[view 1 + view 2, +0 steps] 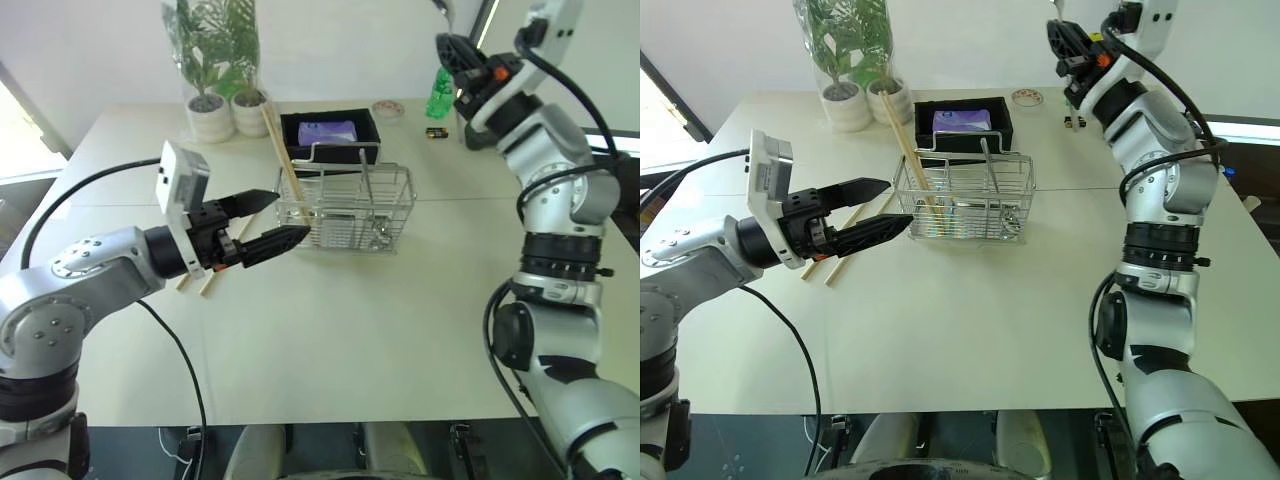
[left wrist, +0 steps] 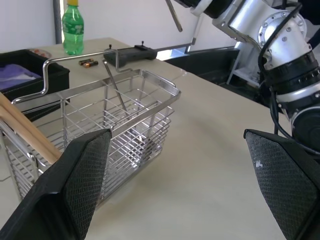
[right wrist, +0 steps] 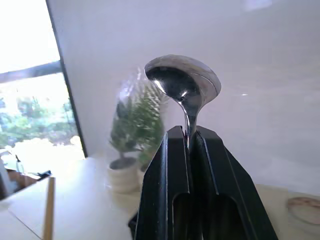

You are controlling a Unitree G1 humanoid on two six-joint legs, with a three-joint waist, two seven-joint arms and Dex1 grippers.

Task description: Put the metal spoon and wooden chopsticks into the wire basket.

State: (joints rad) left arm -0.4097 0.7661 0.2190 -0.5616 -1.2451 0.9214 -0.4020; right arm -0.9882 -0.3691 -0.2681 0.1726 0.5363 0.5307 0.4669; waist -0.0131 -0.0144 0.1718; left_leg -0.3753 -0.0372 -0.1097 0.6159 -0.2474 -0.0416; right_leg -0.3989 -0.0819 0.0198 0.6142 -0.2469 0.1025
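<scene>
Bright daylight from the blown-out window [image 3: 30,115]; soft shadows.

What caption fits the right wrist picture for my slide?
The right tool shut on a shiny silver metal spoon, bowl up, before two blurry potted green plants.

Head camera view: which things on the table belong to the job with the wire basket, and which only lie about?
Job:
- wire basket
- wooden chopsticks, leaning in the basket; more lie on the table
- metal spoon, held in the right claw

Lying about:
- potted plants
- black tray
- green bottle
- batteries
- small dish
</scene>
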